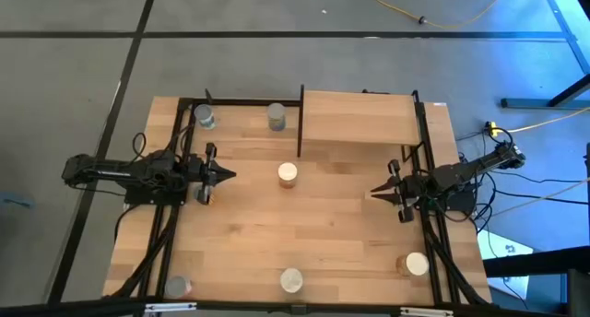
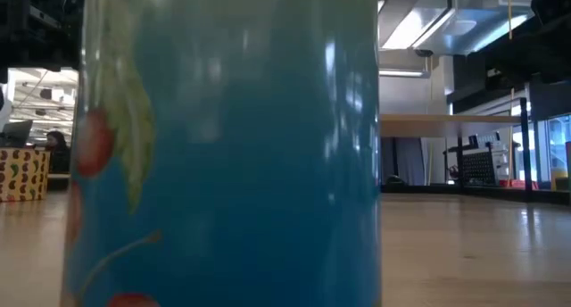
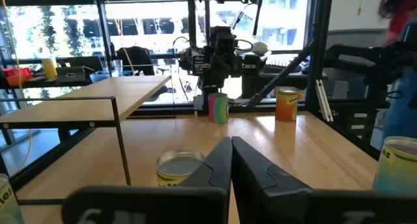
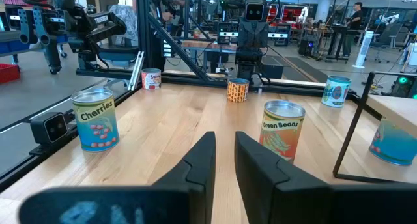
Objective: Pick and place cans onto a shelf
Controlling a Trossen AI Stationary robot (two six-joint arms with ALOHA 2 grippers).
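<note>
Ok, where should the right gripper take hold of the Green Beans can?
Around its label wall, mid-height, with the right gripper coming in level from its own side: the Green Beans can stands upright and alone, almost straight ahead of it.

Bright window backlight; the nearest can (image 2: 223, 146) fills the low view, blurred.

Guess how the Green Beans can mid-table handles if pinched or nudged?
The Green Beans can looks like a rigid metal cylinder, so probably stiff under a pinch. Standing upright on the flat table, a low nudge likely slides it; tipped, it would probably roll. Its glossy label may be slippery.
</note>
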